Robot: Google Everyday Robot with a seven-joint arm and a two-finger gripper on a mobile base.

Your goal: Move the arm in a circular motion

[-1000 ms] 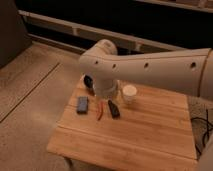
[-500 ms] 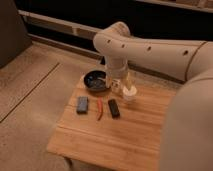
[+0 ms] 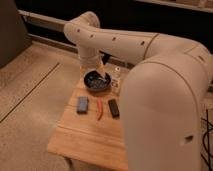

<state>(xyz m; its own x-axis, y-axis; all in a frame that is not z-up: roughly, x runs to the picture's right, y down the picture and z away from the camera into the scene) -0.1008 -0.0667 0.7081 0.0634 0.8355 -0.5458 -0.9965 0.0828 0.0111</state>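
Note:
The arm (image 3: 150, 55) is cream-white, thick and rounded, with rows of small dark holes. It fills the right side of the camera view, runs up and left to a bulbous joint (image 3: 85, 27), then drops toward the table. The gripper (image 3: 100, 67) hangs at its lower end, high over the table, in line with the back rim of a dark bowl (image 3: 96, 81) in the view, largely hidden by the wrist.
A small wooden table (image 3: 85, 137) holds the bowl, a white cup (image 3: 116, 76), a blue-grey block (image 3: 82, 104), a red chili (image 3: 100, 108) and a black rectangular object (image 3: 114, 107). Speckled floor (image 3: 30, 95) lies to the left, a dark wall behind.
The arm has swung nearer the camera, so its big segment now covers the right side. The wrist has shifted from beside the cup to above the bowl.

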